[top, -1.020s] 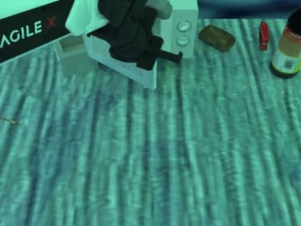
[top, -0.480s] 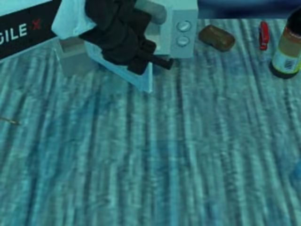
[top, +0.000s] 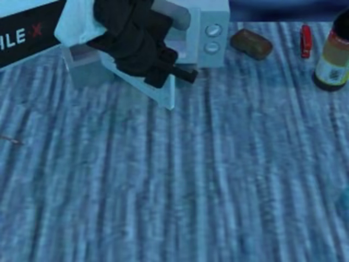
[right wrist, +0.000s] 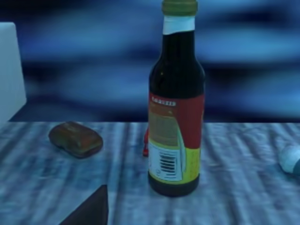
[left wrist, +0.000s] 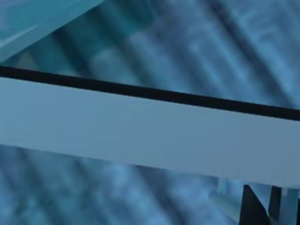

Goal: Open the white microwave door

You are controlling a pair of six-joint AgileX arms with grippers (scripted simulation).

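The boxy white microwave [top: 211, 37] with two knobs stands at the table's back, left of centre. The white microwave door [top: 164, 96] is swung out from the body, slanting toward the front, with its free edge pointing at the table's middle. My left gripper [top: 184, 74] hangs over that door's free end and is shut on it; a black finger shows on the cavity side. In the left wrist view the door's edge is a broad white band [left wrist: 140, 131], with a dark finger [left wrist: 251, 211] just beyond it. My right gripper [right wrist: 91, 212] is parked off the right side, out of the top view.
A smaller grey box [top: 86, 66] sits left of the microwave under the arm. Right of it lie a brown lump [top: 251, 43] and a red item [top: 306, 40], then a dark sauce bottle [top: 332, 54] that also stands in the right wrist view [right wrist: 176, 108]. A white round thing [right wrist: 290, 159] lies farther right.
My left arm has drawn back to the left and the door has swung farther out from the microwave body with it. The right side has not changed.
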